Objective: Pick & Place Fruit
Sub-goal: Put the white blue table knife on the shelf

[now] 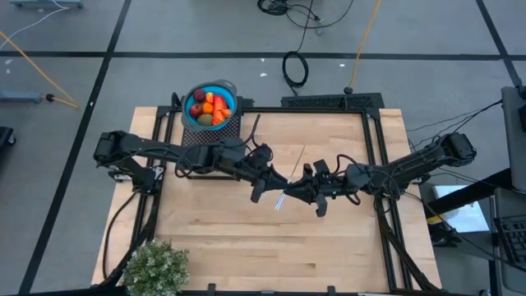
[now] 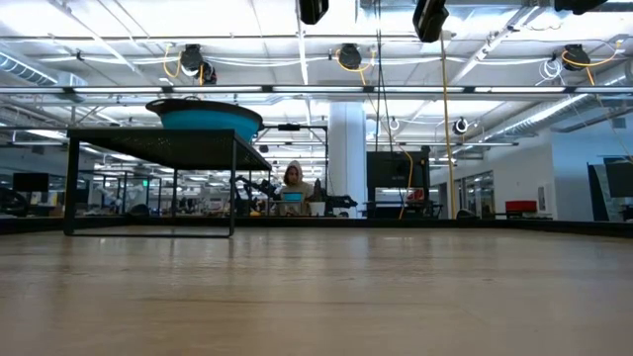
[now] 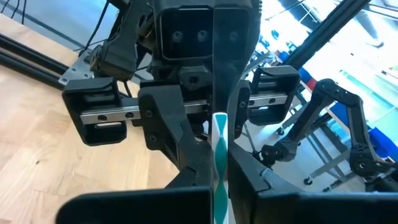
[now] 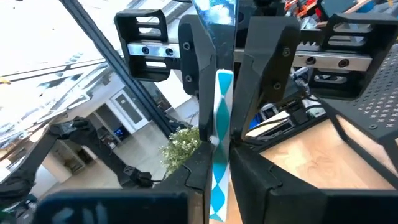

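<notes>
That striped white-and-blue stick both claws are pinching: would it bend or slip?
The striped utensil looks straight between the left gripper and right gripper, so probably stiff. Slim and apparently smooth, it might slide. Likely light.

a bushy green plant (image 1: 154,267) sits at the near-left corner of the wooden bench (image 1: 222,238), a slim white-and-blue utensil (image 1: 282,199) hangs mid-bench, blue bowl (image 1: 225,87) on a black rack (image 2: 158,148).
</notes>
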Available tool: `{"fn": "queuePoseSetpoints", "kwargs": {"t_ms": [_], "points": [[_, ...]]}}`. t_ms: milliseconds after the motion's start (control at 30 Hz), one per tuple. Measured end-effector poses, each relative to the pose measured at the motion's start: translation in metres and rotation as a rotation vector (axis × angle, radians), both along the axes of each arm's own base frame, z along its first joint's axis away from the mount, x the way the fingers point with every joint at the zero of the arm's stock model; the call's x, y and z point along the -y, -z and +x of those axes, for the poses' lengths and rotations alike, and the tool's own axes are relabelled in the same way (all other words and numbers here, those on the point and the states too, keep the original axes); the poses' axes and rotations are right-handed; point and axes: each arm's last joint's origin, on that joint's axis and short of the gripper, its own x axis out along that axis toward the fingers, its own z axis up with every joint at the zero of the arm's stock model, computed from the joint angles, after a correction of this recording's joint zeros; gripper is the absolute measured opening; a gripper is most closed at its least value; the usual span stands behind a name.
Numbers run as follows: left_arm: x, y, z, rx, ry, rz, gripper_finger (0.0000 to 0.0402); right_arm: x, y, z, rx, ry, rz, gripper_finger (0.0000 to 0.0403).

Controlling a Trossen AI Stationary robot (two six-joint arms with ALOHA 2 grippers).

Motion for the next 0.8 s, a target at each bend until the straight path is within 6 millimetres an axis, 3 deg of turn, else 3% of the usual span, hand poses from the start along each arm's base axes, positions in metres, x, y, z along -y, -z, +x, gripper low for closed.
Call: {"fn": "queuePoseSetpoints", "kwargs": {"t_ms": [333, 533, 667, 800], "points": [[0.001, -0.001, -0.001, 0.001, 0.019, 0.004, 0.0008, -0.007, 0.004, -0.001, -0.046, -0.094, -0.004, 0.0096], [-0.002, -0.001, -0.004, -0.022, 0.011, 0.004, 0.0015, -0.013, 0.016, -0.003, -0.168, -0.141, -0.023, 0.0121], [-0.002, -0.005, -0.012, -0.065, 0.007, 0.017, 0.0008, -0.017, 0.026, -0.005, -0.259, -0.175, -0.043, 0.0118], [-0.001, -0.013, -0.027, -0.102, -0.012, 0.04, 0.0009, -0.021, 0.03, -0.007, -0.295, -0.161, -0.098, 0.009]]}}
